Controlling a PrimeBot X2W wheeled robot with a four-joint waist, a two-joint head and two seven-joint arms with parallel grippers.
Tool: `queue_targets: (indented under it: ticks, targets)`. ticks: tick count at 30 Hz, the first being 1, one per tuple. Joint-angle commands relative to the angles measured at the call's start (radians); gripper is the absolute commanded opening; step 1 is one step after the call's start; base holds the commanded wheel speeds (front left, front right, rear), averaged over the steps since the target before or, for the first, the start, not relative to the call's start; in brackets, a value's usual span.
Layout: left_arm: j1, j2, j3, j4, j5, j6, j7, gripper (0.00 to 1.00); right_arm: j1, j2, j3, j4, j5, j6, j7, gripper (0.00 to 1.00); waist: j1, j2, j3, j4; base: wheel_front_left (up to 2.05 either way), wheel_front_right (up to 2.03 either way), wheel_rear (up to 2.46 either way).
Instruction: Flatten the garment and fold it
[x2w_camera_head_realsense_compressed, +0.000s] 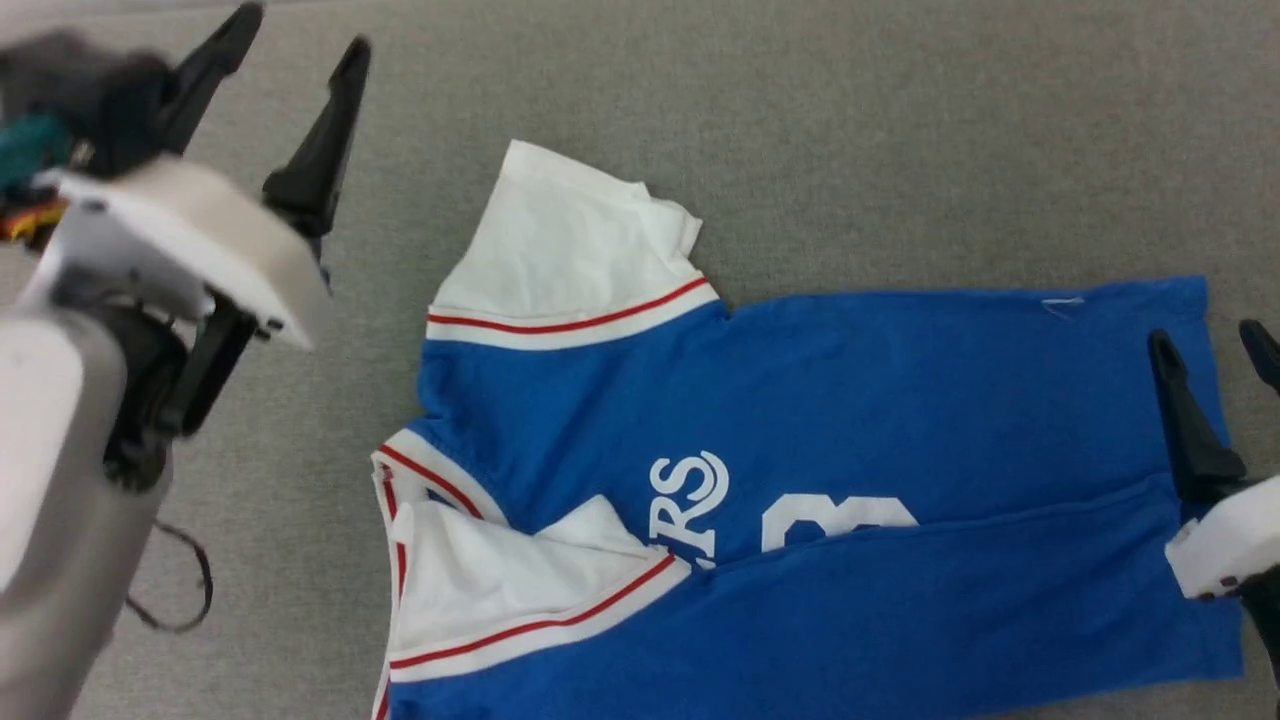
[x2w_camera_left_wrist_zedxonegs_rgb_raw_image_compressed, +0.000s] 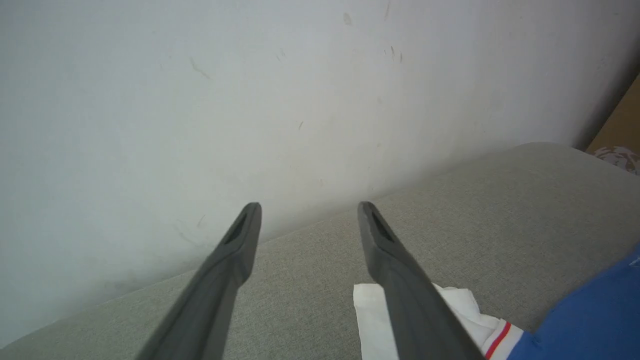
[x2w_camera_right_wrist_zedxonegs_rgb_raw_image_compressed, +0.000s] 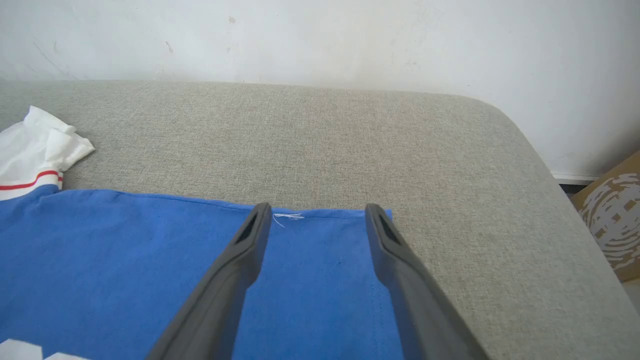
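Observation:
The garment (x2w_camera_head_realsense_compressed: 850, 400), a bright blue T-shirt with white sleeve ends and red stripes, lies on the grey fabric surface (x2w_camera_head_realsense_compressed: 800, 130), its collar to the left and hem to the right. Its near side is folded over, covering part of the white letters. My left gripper (x2w_camera_head_realsense_compressed: 300, 45) hovers open at the upper left, well clear of the far sleeve (x2w_camera_head_realsense_compressed: 575, 250), with nothing between its fingers (x2w_camera_left_wrist_zedxonegs_rgb_raw_image_compressed: 235, 250). My right gripper (x2w_camera_head_realsense_compressed: 1215, 345) stands open above the hem at the right edge. In the right wrist view its fingers (x2w_camera_right_wrist_zedxonegs_rgb_raw_image_compressed: 240, 260) frame the blue hem corner (x2w_camera_right_wrist_zedxonegs_rgb_raw_image_compressed: 320, 240).
A pale wall (x2w_camera_right_wrist_zedxonegs_rgb_raw_image_compressed: 320, 35) backs the grey surface, whose rounded corner (x2w_camera_right_wrist_zedxonegs_rgb_raw_image_compressed: 500, 125) drops off to the right. A cardboard box (x2w_camera_right_wrist_zedxonegs_rgb_raw_image_compressed: 612, 220) stands beyond that corner. Bare grey fabric stretches behind and left of the shirt.

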Motion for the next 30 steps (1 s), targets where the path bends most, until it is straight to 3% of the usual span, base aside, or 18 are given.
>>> queue_targets:
  ticks: [1, 5, 12, 22, 23, 24, 30]
  targets:
    - [-0.076, -0.013, -0.036, 0.051, 0.0, -0.036, 0.046, 1.0, -0.03, 0.002, 0.014, 0.007, -0.007, -0.002, -0.011, 1.0, -0.0003, 0.0, 0.092, -0.03, 0.0, 0.0, 0.0]
    - [-0.202, -0.038, -0.096, 0.169, -0.011, -0.101, 0.135, 1.0, -0.069, 0.003, 0.046, 0.029, -0.008, -0.002, -0.024, 1.0, -0.0003, 0.0, 0.139, -0.051, 0.0, 0.0, 0.0]
    - [-0.278, -0.047, -0.148, 0.319, -0.044, -0.164, 0.234, 1.0, -0.109, 0.003, 0.069, 0.056, -0.008, -0.002, -0.039, 1.0, -0.0003, 0.0, 0.196, -0.095, 0.0, 0.0, 0.0]
    - [-0.269, -0.027, -0.183, 0.387, -0.119, -0.189, 0.362, 1.0, -0.122, 0.008, 0.073, 0.074, -0.004, -0.002, -0.05, 1.0, -0.0003, 0.0, 0.236, -0.131, 0.0, 0.0, 0.0]
    - [-0.265, -0.025, -0.19, 0.387, -0.127, -0.191, 0.38, 0.78, -0.121, 0.008, 0.072, 0.074, -0.004, -0.002, -0.05, 1.0, -0.0003, 0.0, 0.237, -0.131, 0.0, 0.0, 0.0]
    - [-0.264, -0.022, -0.195, 0.384, -0.132, -0.193, 0.392, 0.01, -0.122, 0.008, 0.071, 0.075, -0.003, -0.002, -0.05, 1.0, -0.0003, 0.0, 0.237, -0.131, 0.0, 0.0, 0.0]
    - [-0.249, -0.024, -0.197, 0.371, -0.143, -0.198, 0.363, 0.0, -0.143, -0.009, 0.073, 0.066, -0.012, -0.002, -0.044, 1.0, -0.0003, 0.0, 0.217, -0.121, 0.0, 0.0, 0.0]
